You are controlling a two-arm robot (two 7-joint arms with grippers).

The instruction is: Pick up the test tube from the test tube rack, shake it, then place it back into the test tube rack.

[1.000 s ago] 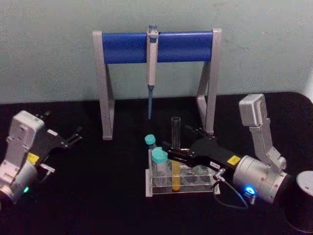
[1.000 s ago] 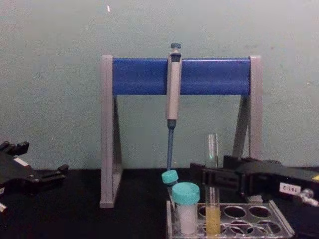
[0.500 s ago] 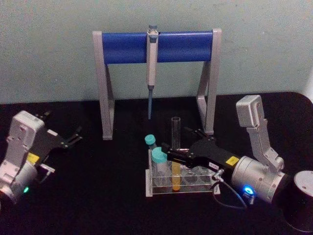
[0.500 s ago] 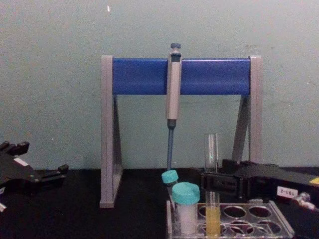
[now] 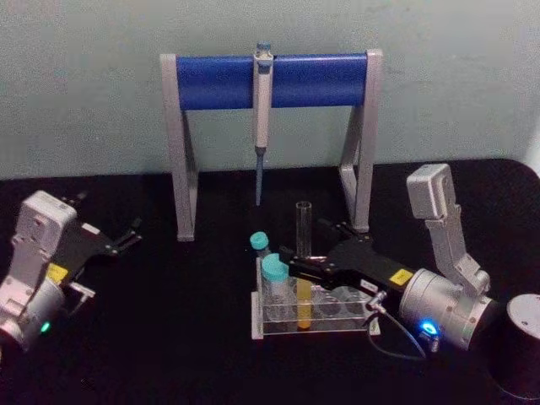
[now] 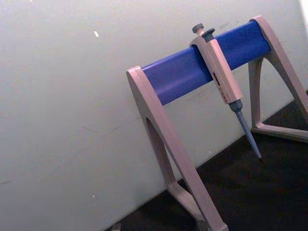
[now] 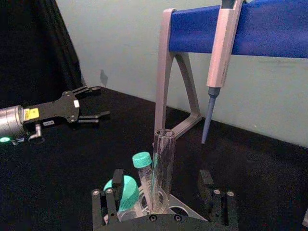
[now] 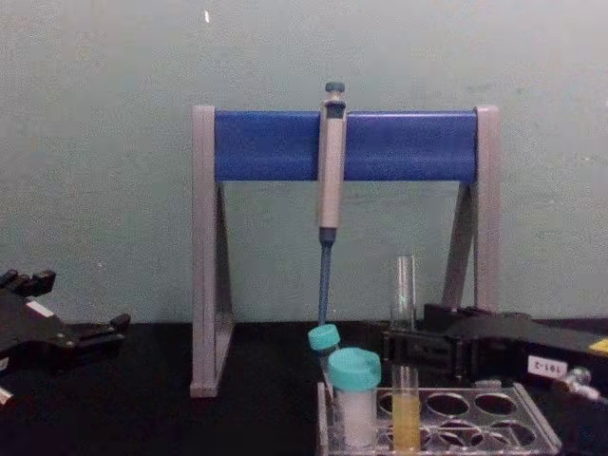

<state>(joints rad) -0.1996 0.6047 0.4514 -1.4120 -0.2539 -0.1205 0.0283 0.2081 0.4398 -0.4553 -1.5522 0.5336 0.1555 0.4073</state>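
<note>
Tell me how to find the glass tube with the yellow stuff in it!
Find the big stand with the blue bar; in front of it sits a low clear rack. The test tube stands upright in the rack, with the right pincer open around it. Unlike the short teal-capped vials beside it, it is tall, uncapped and yellow at the bottom.

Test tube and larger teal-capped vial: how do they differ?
The test tube is taller, slimmer and uncapped; the vial is capped. The test tube holds yellow liquid; the vial looks white. The right gripper flanks the test tube, not the vial. Both stand in the rack.
</note>
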